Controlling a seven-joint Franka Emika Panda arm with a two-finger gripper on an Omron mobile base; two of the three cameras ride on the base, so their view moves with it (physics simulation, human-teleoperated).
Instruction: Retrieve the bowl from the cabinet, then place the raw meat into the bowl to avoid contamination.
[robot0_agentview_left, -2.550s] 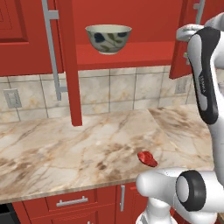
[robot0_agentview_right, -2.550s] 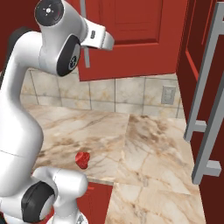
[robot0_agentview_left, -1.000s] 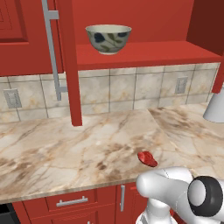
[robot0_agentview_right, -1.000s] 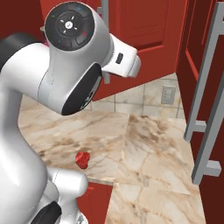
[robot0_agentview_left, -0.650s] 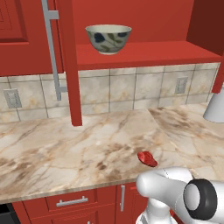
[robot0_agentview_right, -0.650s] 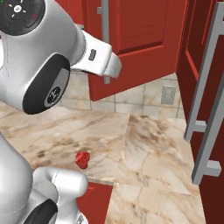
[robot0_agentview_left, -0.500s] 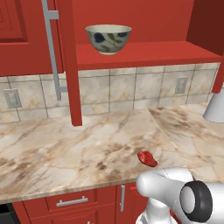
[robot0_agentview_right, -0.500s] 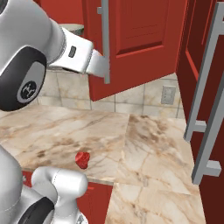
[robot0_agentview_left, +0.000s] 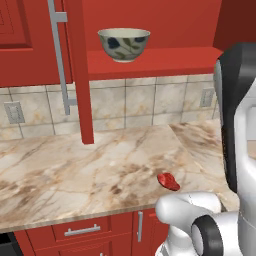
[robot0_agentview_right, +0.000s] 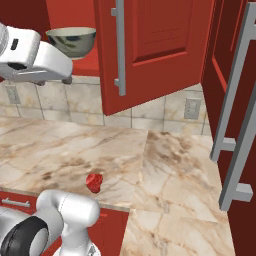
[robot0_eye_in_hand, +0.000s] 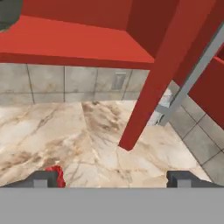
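The cream bowl (robot0_agentview_left: 123, 44) with dark blue and green marks stands on the red shelf (robot0_agentview_left: 160, 56) of the open cabinet (robot0_agentview_right: 150, 50); it also shows as bowl (robot0_agentview_right: 71, 41) in the right base view. The raw meat (robot0_agentview_left: 168, 181) is a small glossy red lump near the counter's front edge, also seen as meat (robot0_agentview_right: 94, 182). In the hand view my gripper (robot0_eye_in_hand: 113, 180) is open with nothing between its fingers. It hangs over the counter, below shelf height, and the meat (robot0_eye_in_hand: 56, 174) lies by the left fingertip (robot0_eye_in_hand: 41, 179). My arm (robot0_agentview_right: 30, 60) stands to the right of the bowl in the left base view.
Open cabinet doors with long silver handles hang on both sides: left door (robot0_agentview_left: 75, 70), right door (robot0_agentview_right: 235, 115). The nearer door's lower edge (robot0_eye_in_hand: 144, 113) drops to just above the marble counter (robot0_agentview_left: 75, 170). Tiled backsplash with outlets (robot0_agentview_left: 14, 112). Red drawers (robot0_agentview_left: 82, 231) sit below.
My arm has swung: its upper link now stands at the right of the left base view, and the forearm has lifted toward the shelf. Bowl and meat have stayed put.
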